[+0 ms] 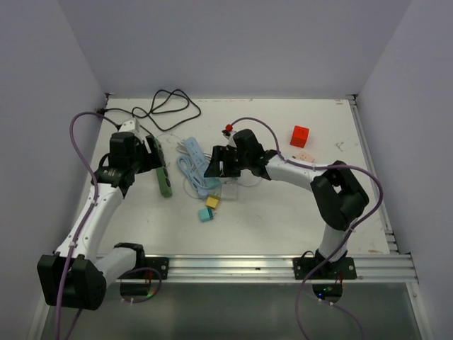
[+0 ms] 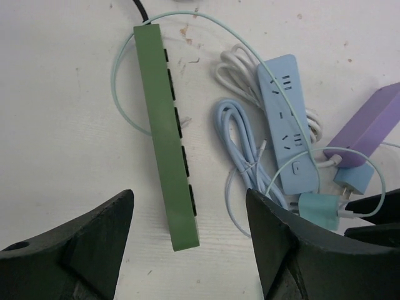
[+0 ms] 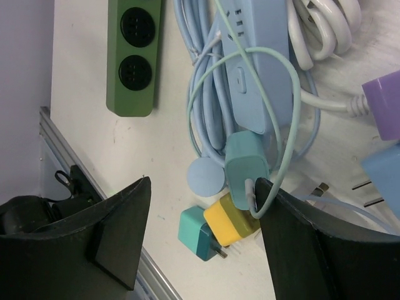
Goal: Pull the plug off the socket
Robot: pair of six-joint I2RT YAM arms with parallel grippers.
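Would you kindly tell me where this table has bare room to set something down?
Bare table lies along the near edge, between the small adapters and the right arm's base, and behind the red cube at the far right. The middle is crowded: green power strip, blue power strip and coiled cords lie close together.

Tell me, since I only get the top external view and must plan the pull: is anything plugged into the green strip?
Observer: The right wrist view shows two round sockets at the green strip's end, both empty.
Operator: Left arm ready?
Observer: Left wrist shows the left tool open, the strip's end between its fingers in view.
Operator: And on the right?
Observer: A teal plug trailing a pale green cable lies at the blue strip's end; the right tool is open above it.
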